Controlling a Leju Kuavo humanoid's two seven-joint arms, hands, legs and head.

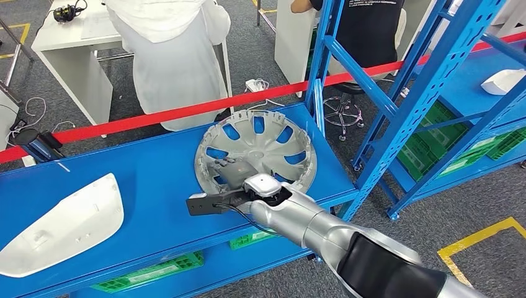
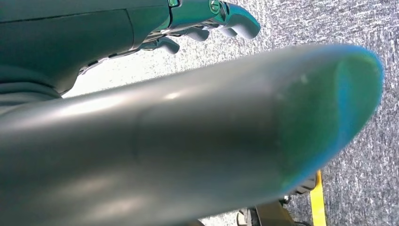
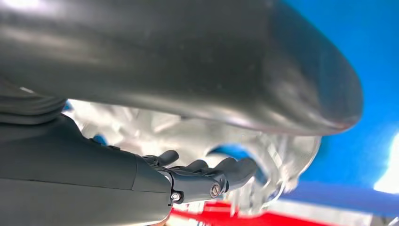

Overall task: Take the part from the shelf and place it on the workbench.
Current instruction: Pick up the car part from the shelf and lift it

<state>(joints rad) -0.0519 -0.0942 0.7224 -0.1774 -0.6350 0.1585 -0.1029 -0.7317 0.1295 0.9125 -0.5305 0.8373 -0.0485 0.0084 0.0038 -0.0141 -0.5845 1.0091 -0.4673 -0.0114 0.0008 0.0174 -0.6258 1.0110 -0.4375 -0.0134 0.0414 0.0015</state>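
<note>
One part, the silver wheel cover [image 1: 255, 153], lies on the blue shelf [image 1: 155, 180]. Right hand [image 1: 232, 172] reaches its seven-o'clock rim, fingers spread, gripping nothing yet; left hand [image 2: 207, 19] hangs loosely curled, empty. Next: clasp the rim.

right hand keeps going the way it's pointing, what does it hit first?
Most likely the silver wheel cover on the blue shelf: the right hand sits over its near rim, fingers aimed at its spokes. Whether they touch is unclear.
</note>
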